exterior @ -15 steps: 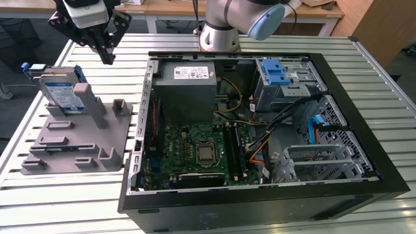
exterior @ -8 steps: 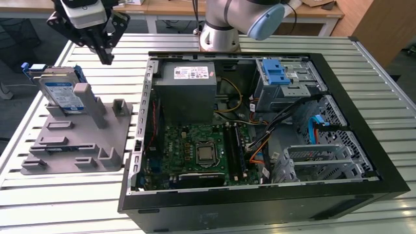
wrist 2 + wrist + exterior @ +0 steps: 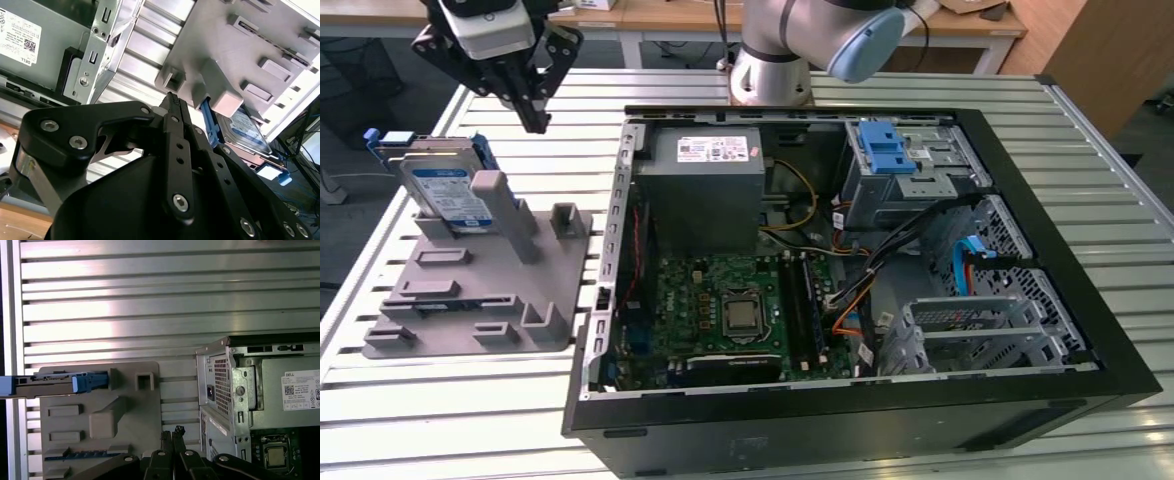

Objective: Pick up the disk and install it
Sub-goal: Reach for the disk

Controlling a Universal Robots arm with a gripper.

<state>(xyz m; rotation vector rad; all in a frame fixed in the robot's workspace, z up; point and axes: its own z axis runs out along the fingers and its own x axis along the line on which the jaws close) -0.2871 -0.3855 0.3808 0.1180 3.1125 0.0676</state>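
Here, the closed claw [image 3: 534, 122] points down, disk [image 3: 444, 190] nearby.

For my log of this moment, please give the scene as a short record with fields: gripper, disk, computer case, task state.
gripper: shut, empty, in the air near the fixture, apart from the disk
disk: on edge in the grey fixture, at the exterior view's left
computer case: open, lying on the table, beside the fixture
task state: disk not yet picked up
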